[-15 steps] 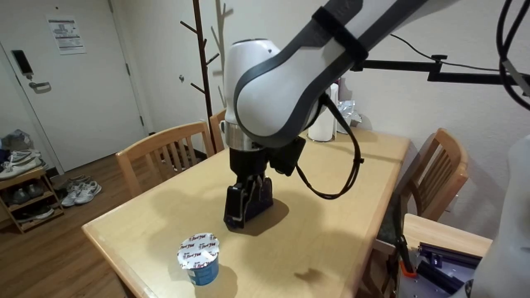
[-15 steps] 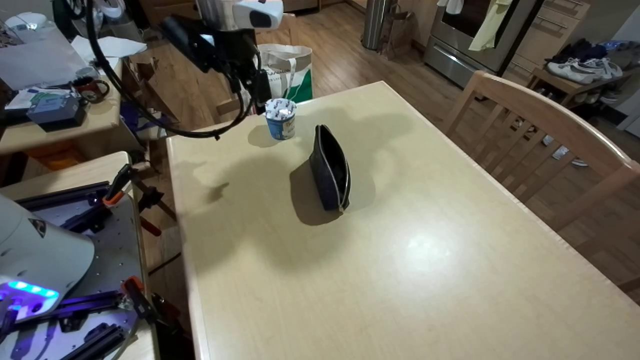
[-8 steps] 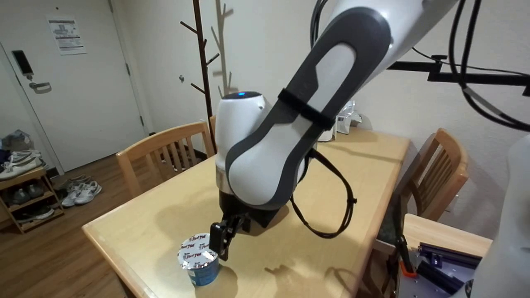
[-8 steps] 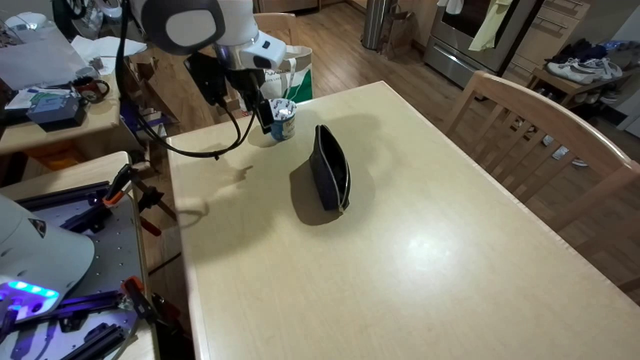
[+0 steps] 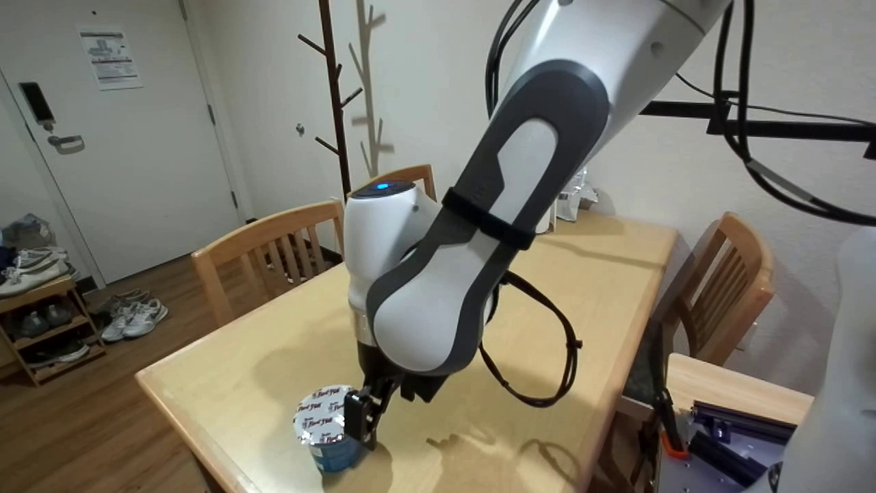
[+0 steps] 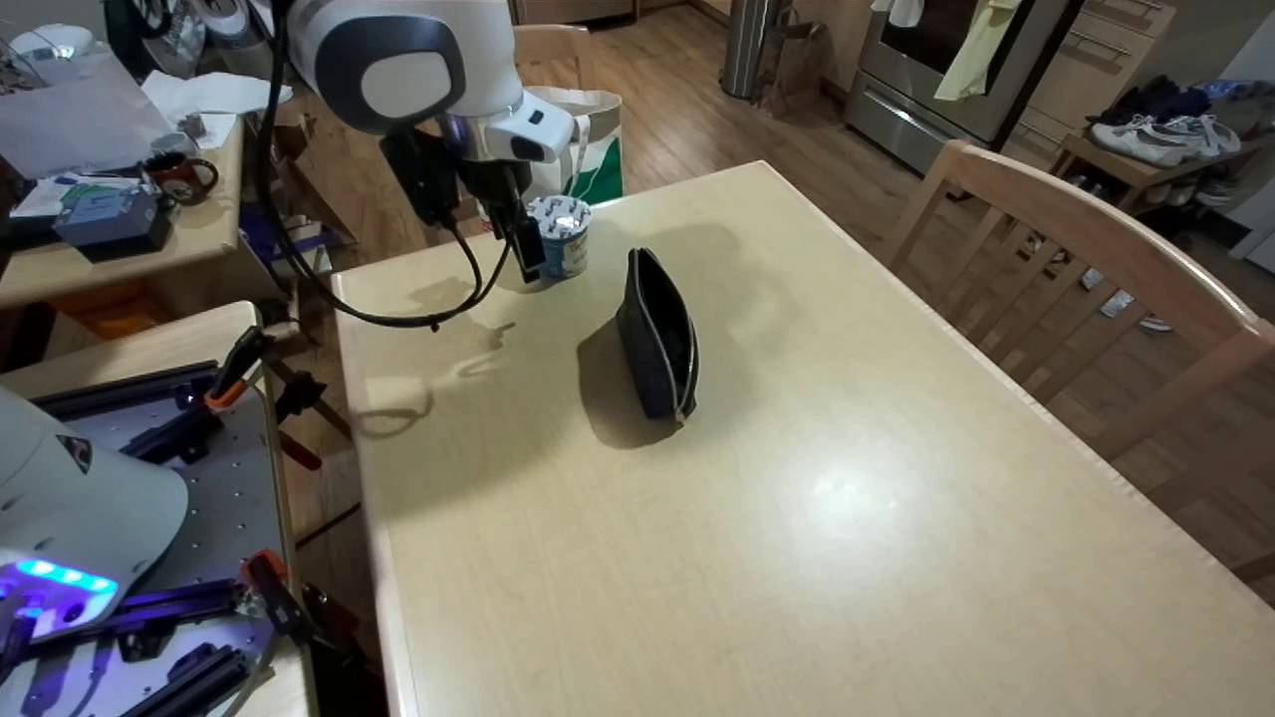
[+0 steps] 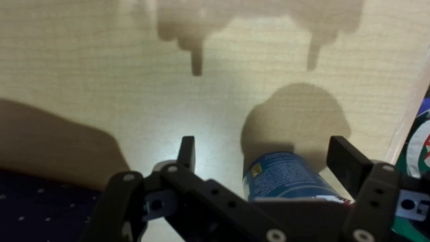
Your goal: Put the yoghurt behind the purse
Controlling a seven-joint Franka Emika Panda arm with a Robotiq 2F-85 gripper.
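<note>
Wrist view shows your fingers [image 7: 349, 168] wide apart, yoghurt [image 7: 285, 176] on the bench [image 7: 84, 60] seemingly between them, ungripped, purse [image 7: 43, 208] outside them, so reach looks nearly done, leaving you grasp, lift, carry and set-down behind the purse.

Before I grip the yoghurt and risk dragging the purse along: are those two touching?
Apart. An exterior view shows a strip of tabletop running between the yoghurt and the purse, so their sides don't meet.
</note>
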